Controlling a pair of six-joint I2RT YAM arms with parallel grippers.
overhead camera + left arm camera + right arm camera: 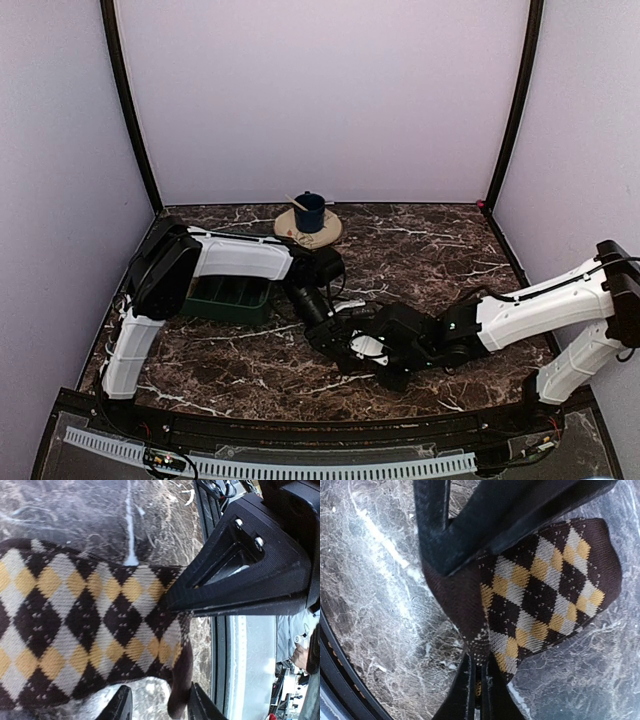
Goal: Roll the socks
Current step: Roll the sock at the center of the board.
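Observation:
The brown-and-cream checkered sock lies flat on the marble table. In the left wrist view its dark brown edge hangs between my left gripper's open fingers, against the right finger. My right gripper is shut on a folded edge of the same sock. Its black body crosses the left wrist view just above the sock. In the top view both grippers, left and right, meet at the table's centre front and hide the sock. The plain tan sock is out of view.
A green tray sits under the left arm. A blue cup stands on a round tan plate at the back centre. The table's front rail runs close in front of the grippers.

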